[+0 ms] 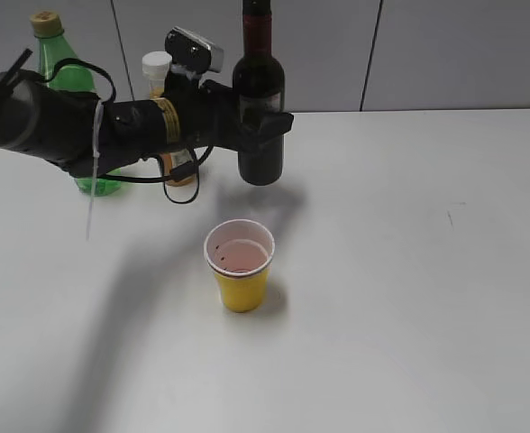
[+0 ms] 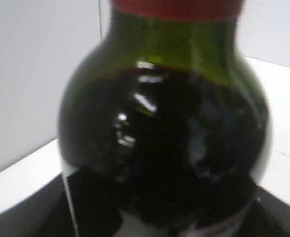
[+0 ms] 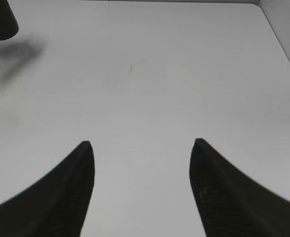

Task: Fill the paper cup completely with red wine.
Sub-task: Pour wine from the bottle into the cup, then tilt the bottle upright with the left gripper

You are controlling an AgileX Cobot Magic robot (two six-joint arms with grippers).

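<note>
Left gripper [image 1: 263,122] clamped on wine bottle [image 1: 260,99], upright near table's far edge; paper cup [image 1: 240,264] nearer front. Right gripper [image 3: 141,148] fingers apart.

I see a plain white surface [image 1: 409,271] with four items. The yellow paper cup [image 1: 241,267] stands upright near the middle. Behind it is the dark wine bottle [image 1: 260,99], upright, its base held a little above the surface. At the rear left stand the green plastic bottle [image 1: 71,99] and, just beside it, the white-capped orange juice bottle [image 1: 161,99]
</note>
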